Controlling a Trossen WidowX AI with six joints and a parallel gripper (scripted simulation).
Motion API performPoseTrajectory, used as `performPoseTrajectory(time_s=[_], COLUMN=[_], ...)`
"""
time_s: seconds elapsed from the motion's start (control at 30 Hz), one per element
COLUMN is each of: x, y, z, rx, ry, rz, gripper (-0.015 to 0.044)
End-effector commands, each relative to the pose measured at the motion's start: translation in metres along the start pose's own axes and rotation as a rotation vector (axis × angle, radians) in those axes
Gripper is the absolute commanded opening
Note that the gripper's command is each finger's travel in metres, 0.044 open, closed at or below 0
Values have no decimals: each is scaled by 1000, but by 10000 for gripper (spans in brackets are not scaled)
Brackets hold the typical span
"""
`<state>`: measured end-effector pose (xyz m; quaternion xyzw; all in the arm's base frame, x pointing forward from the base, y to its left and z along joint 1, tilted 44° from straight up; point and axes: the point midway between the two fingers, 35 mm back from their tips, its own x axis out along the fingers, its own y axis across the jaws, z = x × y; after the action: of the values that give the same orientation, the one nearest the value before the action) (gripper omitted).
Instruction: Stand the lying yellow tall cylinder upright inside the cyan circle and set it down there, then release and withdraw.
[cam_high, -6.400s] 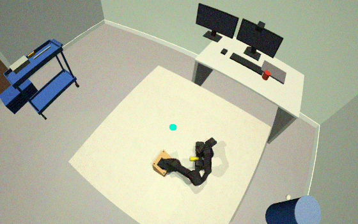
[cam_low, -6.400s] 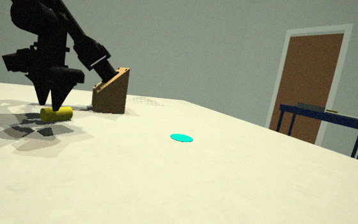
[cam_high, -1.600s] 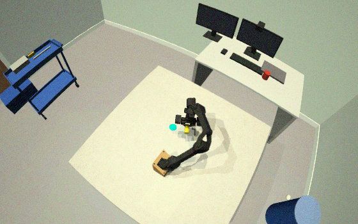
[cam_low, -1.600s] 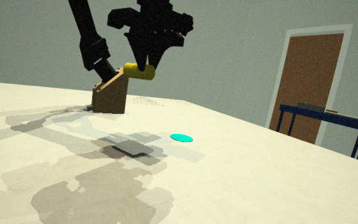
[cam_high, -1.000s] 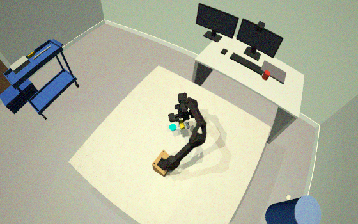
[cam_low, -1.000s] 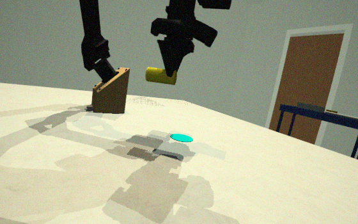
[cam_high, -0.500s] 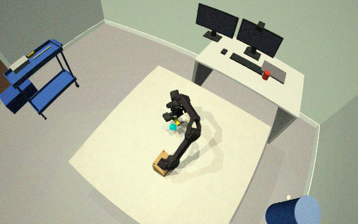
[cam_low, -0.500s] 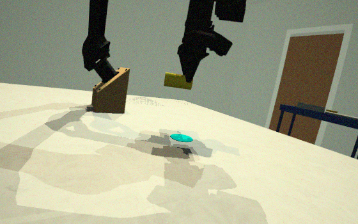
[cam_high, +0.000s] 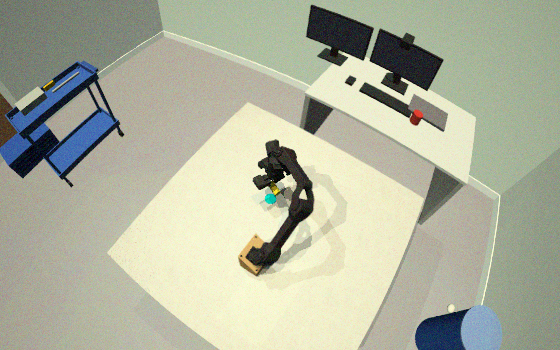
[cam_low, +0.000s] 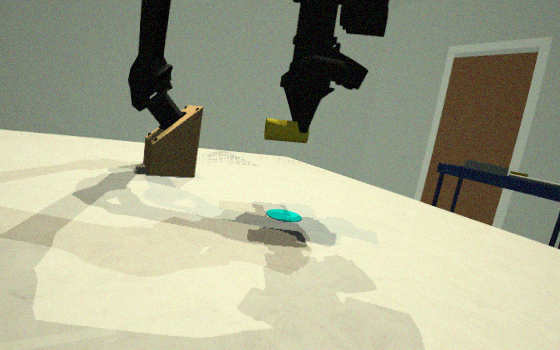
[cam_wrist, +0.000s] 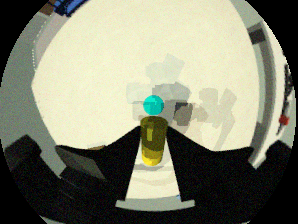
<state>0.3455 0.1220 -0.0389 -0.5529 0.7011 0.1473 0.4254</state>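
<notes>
The yellow tall cylinder (cam_high: 274, 188) (cam_low: 281, 130) (cam_wrist: 153, 136) is held in the air, lying nearly level in the exterior view. My gripper (cam_high: 275, 185) (cam_low: 303, 131) (cam_wrist: 153, 129) is shut on it, with a finger on each side in the wrist view, and points downward. The cyan circle (cam_high: 270, 199) (cam_low: 283, 215) (cam_wrist: 153, 105) lies flat on the pale table top. The cylinder hangs well above the table, over the area of the circle in the exterior view. In the wrist view the circle shows just beyond the cylinder's far end. Nothing stands on the circle.
The arm's wooden base block (cam_high: 251, 255) (cam_low: 173, 148) stands on the pale table top (cam_high: 200, 225) (cam_low: 150, 300). A white desk (cam_high: 390, 125) with two monitors and a red cup (cam_high: 416, 117) is beyond the table. A blue cart (cam_high: 82, 145) stands at the left in the top view.
</notes>
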Motion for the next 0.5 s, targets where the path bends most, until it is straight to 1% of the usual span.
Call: performPoseTrajectory(time_s=[0.0,0.47], x=[4,14], y=[3,6], z=[0,2], rx=[-4,9], ry=[-22,-104], rz=[27,93], gripper=[105,105])
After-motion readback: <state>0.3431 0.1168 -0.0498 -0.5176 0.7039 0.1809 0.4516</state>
